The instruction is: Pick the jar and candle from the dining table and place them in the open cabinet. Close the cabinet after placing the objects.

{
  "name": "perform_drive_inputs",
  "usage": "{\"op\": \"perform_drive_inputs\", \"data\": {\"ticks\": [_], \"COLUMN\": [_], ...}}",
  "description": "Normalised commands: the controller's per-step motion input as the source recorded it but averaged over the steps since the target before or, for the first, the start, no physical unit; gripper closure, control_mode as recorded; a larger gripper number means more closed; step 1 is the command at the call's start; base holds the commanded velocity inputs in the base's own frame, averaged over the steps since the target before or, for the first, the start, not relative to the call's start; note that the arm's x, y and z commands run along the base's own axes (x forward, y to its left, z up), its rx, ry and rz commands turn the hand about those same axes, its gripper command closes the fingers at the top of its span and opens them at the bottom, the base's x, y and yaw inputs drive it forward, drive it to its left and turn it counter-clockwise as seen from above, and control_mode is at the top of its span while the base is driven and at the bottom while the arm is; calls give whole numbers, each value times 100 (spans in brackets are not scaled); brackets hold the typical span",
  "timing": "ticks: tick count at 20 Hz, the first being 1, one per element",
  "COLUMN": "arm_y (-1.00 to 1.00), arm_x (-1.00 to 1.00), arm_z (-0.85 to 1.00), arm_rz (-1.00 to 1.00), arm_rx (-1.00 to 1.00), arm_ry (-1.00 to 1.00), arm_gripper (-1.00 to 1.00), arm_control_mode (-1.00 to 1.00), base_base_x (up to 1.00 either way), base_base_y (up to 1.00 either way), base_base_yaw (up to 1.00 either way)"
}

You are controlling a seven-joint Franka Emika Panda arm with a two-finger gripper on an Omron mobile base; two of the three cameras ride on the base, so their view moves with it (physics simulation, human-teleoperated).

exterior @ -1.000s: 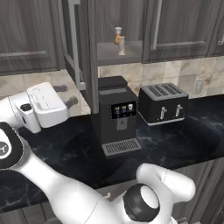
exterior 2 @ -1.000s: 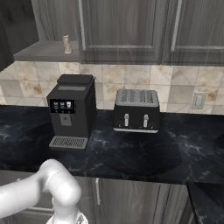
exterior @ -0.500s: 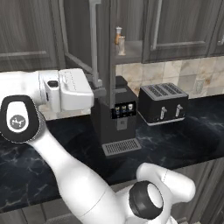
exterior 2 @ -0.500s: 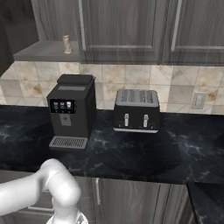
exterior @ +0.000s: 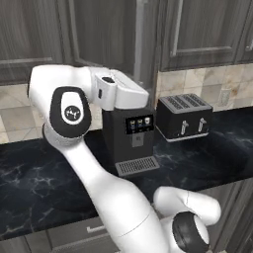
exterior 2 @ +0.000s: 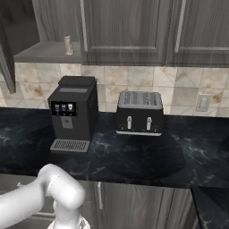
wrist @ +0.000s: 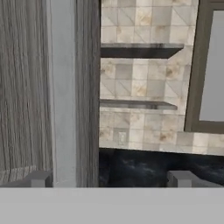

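Observation:
The candle (exterior 2: 68, 44), a slim cream pillar, stands on the grey shelf of the cabinet (exterior 2: 44, 54). The jar is hidden and the dining table is out of view. The cabinet's dark wood-grain door (exterior: 101, 34), with its silver bar handle (exterior: 140, 42), is swung most of the way across the opening. My white hand (exterior: 121, 94) sits just below and in front of the door. In the hand view my gripper (wrist: 109, 179) is open, its fingertips (wrist: 39, 178) wide apart. The door's silver handle rises just right of the left tip, and nothing is held.
A black coffee machine (exterior 2: 71, 114) and a black toaster (exterior 2: 139, 112) stand on the black marble counter (exterior 2: 179, 152) under the cabinets. The neighbouring upper cabinets (exterior 2: 129, 31) are closed. Beyond the door, wall shelves (wrist: 138, 104) and a framed panel (wrist: 210, 65) show against the tiles.
My arm has swung right and the cabinet door has swung with it toward shut. The door now covers the candle in the left base view.

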Motion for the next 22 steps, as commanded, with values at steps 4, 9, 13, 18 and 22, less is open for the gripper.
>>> {"op": "perform_drive_inputs", "data": {"ticks": [4, 9, 13, 18, 22], "arm_y": [-100, -100, -83, -82, -76], "arm_x": [7, 25, 57, 48, 35], "arm_z": [0, -2, -13, -17, -29], "arm_rz": [30, 36, 49, 52, 48], "arm_rx": [19, 15, 13, 13, 7], "arm_ry": [7, 13, 9, 0, -5], "arm_gripper": [-100, -100, -100, -100, -100], "arm_control_mode": [-100, -100, -100, -100, -100], "base_base_x": [0, 0, 0, 0, 0], "base_base_y": [0, 0, 0, 0, 0], "base_base_yaw": [0, 0, 0, 0, 0]}}
